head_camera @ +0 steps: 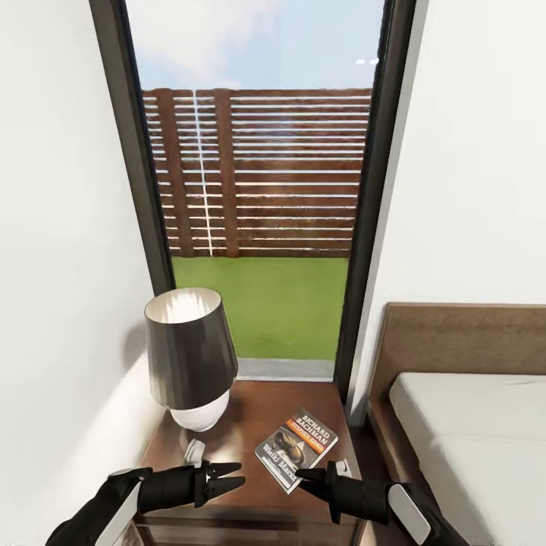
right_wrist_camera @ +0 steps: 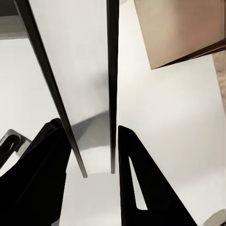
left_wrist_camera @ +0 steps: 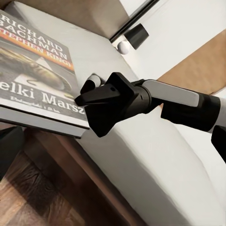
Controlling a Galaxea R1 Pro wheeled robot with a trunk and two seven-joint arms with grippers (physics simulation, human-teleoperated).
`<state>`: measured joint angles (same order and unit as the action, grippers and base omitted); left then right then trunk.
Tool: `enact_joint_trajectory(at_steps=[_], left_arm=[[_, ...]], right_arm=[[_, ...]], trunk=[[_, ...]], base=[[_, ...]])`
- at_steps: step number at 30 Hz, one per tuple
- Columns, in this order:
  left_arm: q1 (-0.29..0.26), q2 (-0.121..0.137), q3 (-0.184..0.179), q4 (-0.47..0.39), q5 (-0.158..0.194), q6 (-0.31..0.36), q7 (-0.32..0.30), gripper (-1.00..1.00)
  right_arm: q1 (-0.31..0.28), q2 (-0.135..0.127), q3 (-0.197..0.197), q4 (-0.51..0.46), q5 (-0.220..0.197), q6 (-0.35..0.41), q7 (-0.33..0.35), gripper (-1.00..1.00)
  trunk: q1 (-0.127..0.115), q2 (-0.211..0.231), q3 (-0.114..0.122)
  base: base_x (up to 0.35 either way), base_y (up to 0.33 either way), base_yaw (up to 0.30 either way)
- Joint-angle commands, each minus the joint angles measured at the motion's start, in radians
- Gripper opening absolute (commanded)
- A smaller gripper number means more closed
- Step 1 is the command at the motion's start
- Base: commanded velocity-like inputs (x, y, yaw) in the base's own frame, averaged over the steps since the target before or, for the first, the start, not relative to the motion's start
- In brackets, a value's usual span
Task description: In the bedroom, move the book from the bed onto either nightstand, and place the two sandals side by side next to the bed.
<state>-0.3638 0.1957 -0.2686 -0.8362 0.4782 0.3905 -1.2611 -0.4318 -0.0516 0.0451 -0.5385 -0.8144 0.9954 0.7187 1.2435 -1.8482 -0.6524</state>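
Nightstand [head_camera: 250,409]: lamp [head_camera: 189,356] at rear left, book [head_camera: 296,449] flat at front right.

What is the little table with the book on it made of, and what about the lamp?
The nightstand looks like dark brown wood with a smooth, slightly glossy finish: grain shows and the window light reflects off its top. The lamp seems to have a dark shade, perhaps fabric or thin metal, with a pale lining, over a rounded white base that shines like glazed ceramic. The book looks like a hardcover with a printed cover.

Bright, sharp daylight; soft shadows
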Motion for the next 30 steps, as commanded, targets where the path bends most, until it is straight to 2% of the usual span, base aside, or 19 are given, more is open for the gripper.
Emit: enact_joint_trajectory(at_steps=[1,13,18,30], left_arm=[[-0.001,0.001,-0.005,0.0,0.01,0.011,0.0,1.0],[0.0,0.002,0.004,0.0,0.011,0.01,0.0,1.0],[-0.001,0.002,0.021,0.0,0.01,0.009,-0.001,1.0],[-0.001,0.002,0.024,0.0,0.01,0.007,-0.001,1.0]], right_arm=[[-0.001,-0.001,0.004,0.0,-0.002,0.001,0.005,-1.0],[-0.001,-0.001,0.004,0.0,-0.002,0.0,0.005,-1.0],[-0.001,-0.001,0.004,0.0,-0.002,0.0,0.005,-1.0],[-0.001,-0.001,0.004,0.0,-0.002,0.0,0.005,-1.0]], trunk=[[0.004,-0.008,-0.004],[0.05,-0.092,-0.042],[0.05,-0.092,-0.042],[0.05,-0.092,-0.042]], base=[[0.0,0.0,0.0],[0.0,0.0,0.0],[0.018,0.005,0.0],[0.109,0.048,0.0]])
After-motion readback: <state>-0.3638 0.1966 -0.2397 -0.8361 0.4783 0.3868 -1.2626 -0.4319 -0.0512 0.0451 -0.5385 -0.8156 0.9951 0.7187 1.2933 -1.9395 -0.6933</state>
